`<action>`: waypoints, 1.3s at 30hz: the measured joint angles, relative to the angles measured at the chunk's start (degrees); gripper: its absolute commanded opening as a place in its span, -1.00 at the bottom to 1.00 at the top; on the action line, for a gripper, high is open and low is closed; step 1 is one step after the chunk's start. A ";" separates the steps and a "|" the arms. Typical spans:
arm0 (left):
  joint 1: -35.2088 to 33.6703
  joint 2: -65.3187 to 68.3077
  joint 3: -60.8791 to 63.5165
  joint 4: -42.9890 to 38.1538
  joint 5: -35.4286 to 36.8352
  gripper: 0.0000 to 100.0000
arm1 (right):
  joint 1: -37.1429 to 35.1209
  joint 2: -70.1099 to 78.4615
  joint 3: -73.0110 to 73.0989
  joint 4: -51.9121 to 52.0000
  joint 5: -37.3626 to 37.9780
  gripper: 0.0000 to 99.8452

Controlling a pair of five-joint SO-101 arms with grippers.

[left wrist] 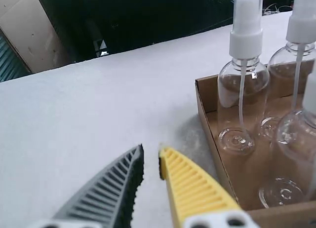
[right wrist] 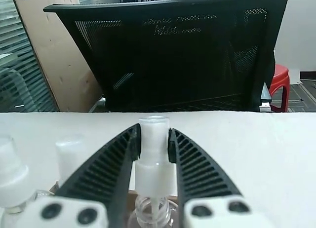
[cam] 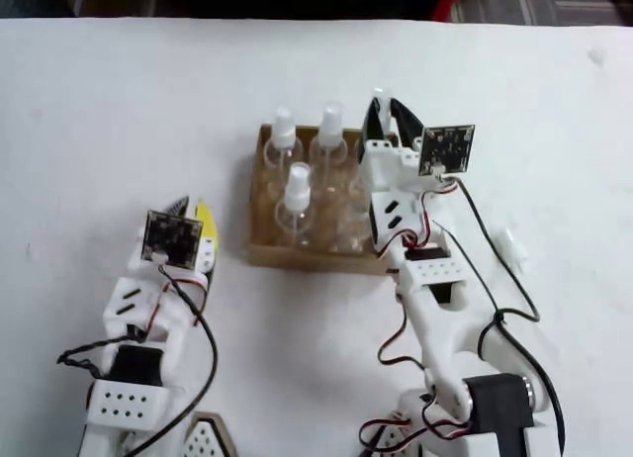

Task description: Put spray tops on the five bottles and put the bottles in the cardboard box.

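- Right wrist view: the spray top sits between the right claw tips. It's pinched tight, prob. so it can be pushed or twisted onto the bottle just under the claw.
- That bottle looks to stand in the cardboard box, w/ three topped bottles beside the claw.
- Left claw is narrow and holds nothing. It rests out of the way, box just off its yellow side.

The white table carries the cardboard box near its middle. To the right of the box, a small white piece lies directly on the tabletop, well apart from the box's wall.
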 measured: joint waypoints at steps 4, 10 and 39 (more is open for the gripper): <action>0.00 0.00 0.00 0.00 0.00 -0.88 | 0.00 0.09 0.00 0.00 0.00 -0.87; 0.00 0.00 0.00 0.00 0.00 -0.88 | 0.00 0.09 0.00 0.18 0.26 -0.64; 0.00 0.00 0.00 0.00 0.00 -0.88 | 1.23 -29.54 -9.85 45.19 0.26 -0.63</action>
